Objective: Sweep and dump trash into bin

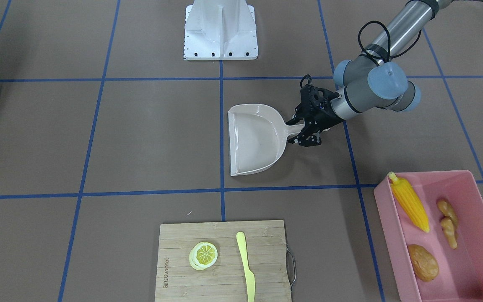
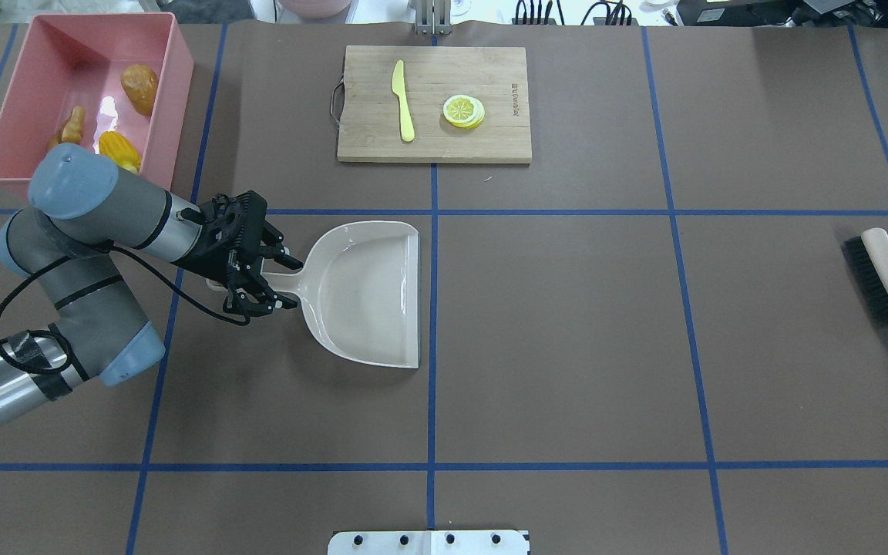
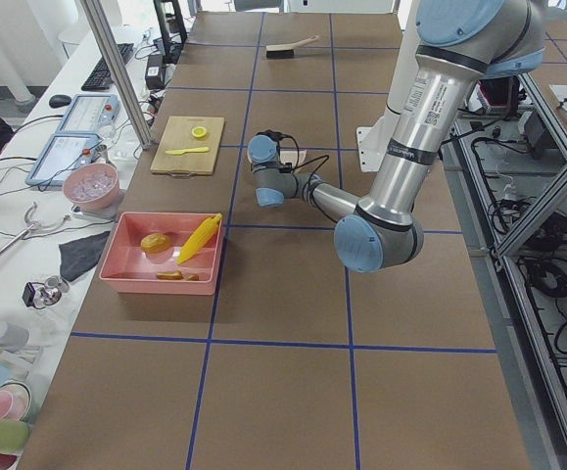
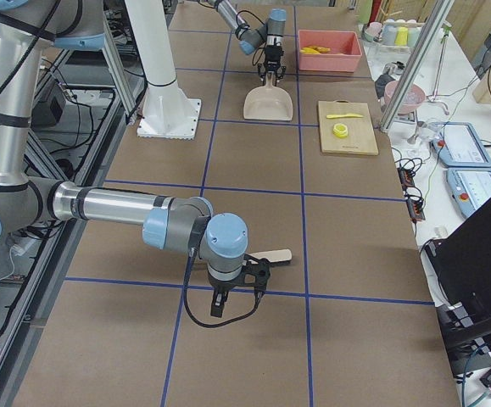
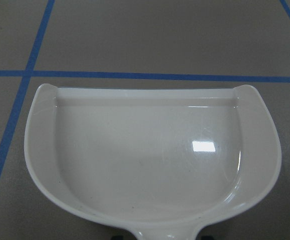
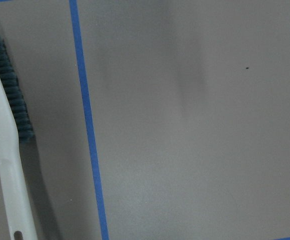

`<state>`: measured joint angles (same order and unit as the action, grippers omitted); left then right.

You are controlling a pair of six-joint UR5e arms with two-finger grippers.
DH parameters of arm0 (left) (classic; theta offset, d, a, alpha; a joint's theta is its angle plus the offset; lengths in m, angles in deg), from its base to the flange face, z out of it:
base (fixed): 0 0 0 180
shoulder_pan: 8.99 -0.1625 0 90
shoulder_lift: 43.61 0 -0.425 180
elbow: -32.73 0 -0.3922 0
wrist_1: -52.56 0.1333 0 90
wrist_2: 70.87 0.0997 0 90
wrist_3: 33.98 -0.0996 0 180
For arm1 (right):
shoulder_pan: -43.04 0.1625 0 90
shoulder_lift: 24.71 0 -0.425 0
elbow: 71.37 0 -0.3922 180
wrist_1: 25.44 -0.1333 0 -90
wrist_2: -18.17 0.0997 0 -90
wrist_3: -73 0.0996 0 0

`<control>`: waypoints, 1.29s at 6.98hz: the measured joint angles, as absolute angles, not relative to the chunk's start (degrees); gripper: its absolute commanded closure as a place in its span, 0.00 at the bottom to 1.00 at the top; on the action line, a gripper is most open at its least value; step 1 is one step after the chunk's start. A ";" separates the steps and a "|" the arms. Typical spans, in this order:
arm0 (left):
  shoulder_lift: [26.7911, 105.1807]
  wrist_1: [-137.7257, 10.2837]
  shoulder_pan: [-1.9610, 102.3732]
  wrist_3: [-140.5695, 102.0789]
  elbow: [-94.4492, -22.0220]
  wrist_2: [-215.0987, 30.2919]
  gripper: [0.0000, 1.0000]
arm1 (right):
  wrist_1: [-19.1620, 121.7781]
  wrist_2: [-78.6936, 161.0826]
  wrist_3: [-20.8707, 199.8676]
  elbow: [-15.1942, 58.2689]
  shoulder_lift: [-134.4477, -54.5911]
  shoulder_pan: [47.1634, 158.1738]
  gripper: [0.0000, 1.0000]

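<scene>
The trash lies inside the pink bin [image 1: 476,260]: a yellow corn cob [image 1: 409,205], a tan ginger root [image 1: 449,222] and a brown potato [image 1: 423,262]. An empty beige dustpan [image 2: 367,293] rests flat on the table's middle. My left gripper [image 2: 280,279] is at its handle, open, one finger on each side of the handle. The left wrist view shows only the bare pan [image 5: 150,165]. Only the exterior right view shows my right gripper [image 4: 232,298], hovering low beside the brush [image 4: 270,254]; it is open.
The brush [image 2: 887,277] lies at the table's right edge, dark bristles toward the centre. At the far side, a wooden cutting board [image 2: 490,131] carries a lemon slice [image 2: 463,110] and a yellow knife [image 2: 403,100]. The robot's white base [image 1: 220,33] stands at the near edge.
</scene>
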<state>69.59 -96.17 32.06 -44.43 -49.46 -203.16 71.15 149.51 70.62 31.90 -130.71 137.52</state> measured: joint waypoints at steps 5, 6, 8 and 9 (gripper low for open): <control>63.98 -94.92 32.58 -44.17 -59.29 -203.71 0.01 | 71.15 149.34 70.62 31.90 -130.71 137.52 0.00; 61.22 -92.96 34.51 -43.97 -63.43 -203.67 0.01 | 71.15 149.38 70.63 31.90 -130.71 137.52 0.00; 58.64 -85.25 41.29 -43.95 -67.24 -202.31 0.01 | 71.15 149.47 70.62 31.90 -130.71 137.52 0.00; 58.73 -81.22 44.77 -44.02 -67.62 -199.23 0.01 | 71.15 149.46 70.62 31.90 -130.71 137.52 0.00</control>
<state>58.73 -81.22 44.77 -44.02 -67.62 -199.23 71.15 149.46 70.62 31.90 -130.71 137.52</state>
